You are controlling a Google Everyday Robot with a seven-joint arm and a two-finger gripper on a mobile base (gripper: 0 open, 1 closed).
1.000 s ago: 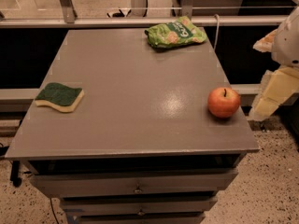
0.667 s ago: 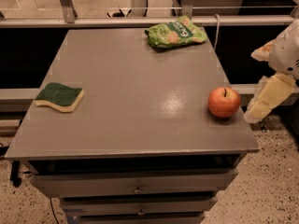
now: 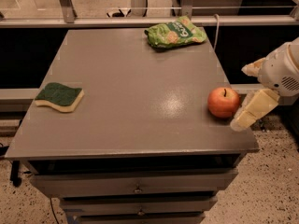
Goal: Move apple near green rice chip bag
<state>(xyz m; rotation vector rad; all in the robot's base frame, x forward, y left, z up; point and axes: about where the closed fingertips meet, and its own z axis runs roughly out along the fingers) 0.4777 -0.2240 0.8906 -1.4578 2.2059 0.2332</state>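
Note:
The red-orange apple (image 3: 223, 101) stands upright near the right edge of the grey table (image 3: 135, 92), toward the front. The light green rice chip bag (image 3: 175, 32) lies at the far edge, right of centre, well apart from the apple. My gripper (image 3: 242, 97) reaches in from the right, just beside the apple's right side. It is open and empty. One cream finger (image 3: 252, 111) hangs by the table's right edge next to the apple, and the other finger (image 3: 253, 68) is higher up.
A dark green sponge with a yellow base (image 3: 60, 96) lies near the left edge. A rail and a white cable (image 3: 217, 27) run behind the table. Drawers (image 3: 135, 185) are below the front edge.
My gripper has moved a little left and down, closer to the apple's right side. The apple, bag and sponge have not moved.

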